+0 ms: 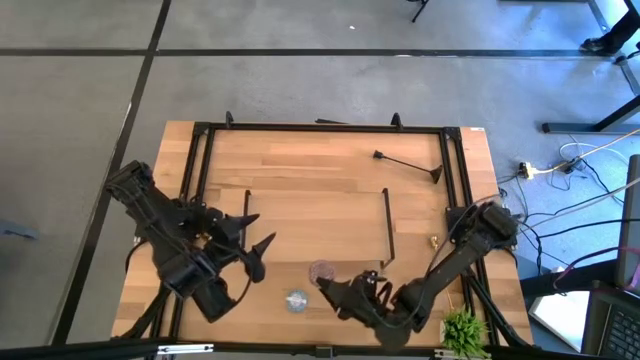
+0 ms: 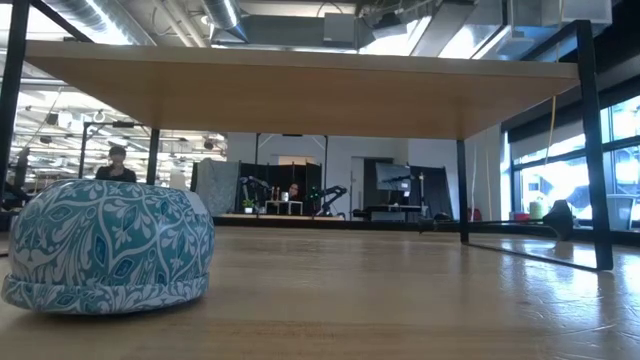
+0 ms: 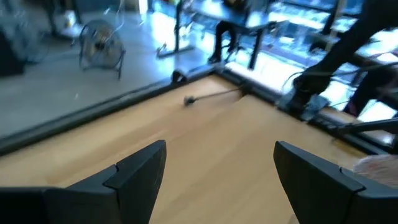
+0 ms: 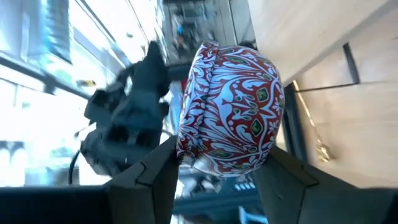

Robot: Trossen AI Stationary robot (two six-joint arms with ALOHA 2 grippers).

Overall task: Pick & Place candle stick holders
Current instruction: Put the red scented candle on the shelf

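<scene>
My right gripper [image 1: 333, 288] is near the table's front edge, shut on a squat round holder [image 4: 230, 112]. The holder is red-and-white patterned and looks pinkish from above [image 1: 322, 271]. A pale blue patterned round holder [image 1: 296, 300] rests on its flat base close by, and it also shows in the low view [image 2: 105, 245]. A black candle stick holder [image 1: 408, 164] lies on its side at the far right. A slim gold stem [image 4: 314, 140] lies beside the black rail. My left gripper [image 1: 262, 232] is open and empty, left of the rounds. My right gripper pinches the patterned round between its two fingers, which lie one on its flat base, the other on its domed side. Much of the round sticks out beyond the fingertips. The round is clear of the table.
A wide wooden board with black rails [image 1: 388, 225] spans the table's middle. A black frame [image 1: 320, 127] runs around the table. A small green plant [image 1: 464, 330] stands at the front right corner. Cables lie off the table's right side.
</scene>
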